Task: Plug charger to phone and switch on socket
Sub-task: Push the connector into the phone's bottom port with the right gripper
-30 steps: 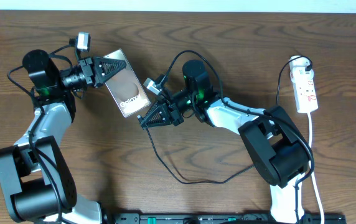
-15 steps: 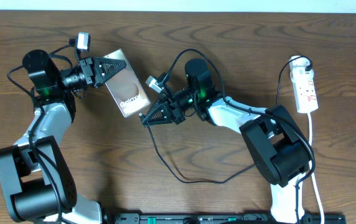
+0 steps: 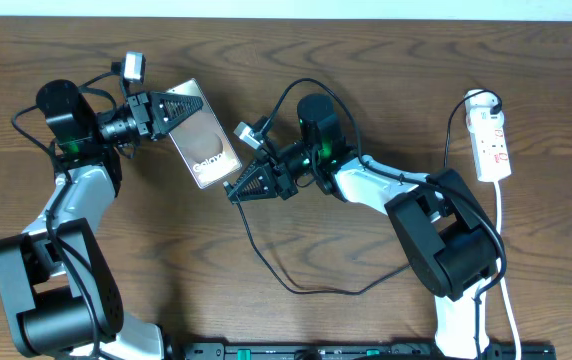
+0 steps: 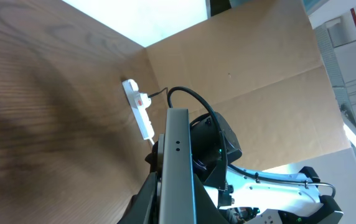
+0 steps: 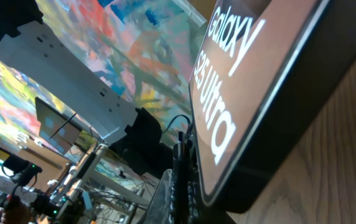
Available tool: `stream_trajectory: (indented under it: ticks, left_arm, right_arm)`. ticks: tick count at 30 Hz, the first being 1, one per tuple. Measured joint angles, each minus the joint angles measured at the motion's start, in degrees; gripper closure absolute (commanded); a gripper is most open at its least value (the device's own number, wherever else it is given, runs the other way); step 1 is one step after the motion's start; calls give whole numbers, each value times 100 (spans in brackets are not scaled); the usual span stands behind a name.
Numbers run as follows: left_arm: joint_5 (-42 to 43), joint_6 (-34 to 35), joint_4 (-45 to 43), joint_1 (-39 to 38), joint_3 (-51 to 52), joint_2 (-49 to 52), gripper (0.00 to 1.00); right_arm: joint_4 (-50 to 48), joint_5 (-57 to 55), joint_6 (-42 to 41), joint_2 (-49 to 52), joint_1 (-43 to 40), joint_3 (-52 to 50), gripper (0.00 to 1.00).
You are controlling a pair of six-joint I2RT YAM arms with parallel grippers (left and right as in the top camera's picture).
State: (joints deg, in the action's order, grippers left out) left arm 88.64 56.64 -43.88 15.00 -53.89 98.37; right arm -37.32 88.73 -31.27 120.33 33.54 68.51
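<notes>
Phone is held up above the back left of the tabletop, pinched at its far end by my left jaws. They close on its two flat sides. From above its face is turned upward and slanted, with the white lettering at the end nearer the middle of the tabletop. In my left wrist view I see it edge-on, a thin grey slab rising between my fingers.

My right jaws are pressed together on the end of the charger, just beside the phone's lettered end. Its thin black cable leaves them, loops toward the front of the tabletop and then runs off to the right. In my right wrist view the phone fills the upper right, "Galaxy S25 Ultra" reading large on its glossy face, with bare wood just below its edge. A dark narrow piece stands between my fingers right at the phone's edge; I cannot tell whether the plug tip touches the phone.

The socket lies well apart at the far right of the tabletop, and its white cord trails toward the front.
</notes>
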Motion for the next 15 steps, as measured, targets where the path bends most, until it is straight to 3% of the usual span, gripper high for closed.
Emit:
stream_trajectory:
  ticks: [15]
  left_arm:
    - [0, -13, 0, 0, 0, 0, 93]
  right_arm:
    - [-2, -72, -186, 0, 0, 0, 99]
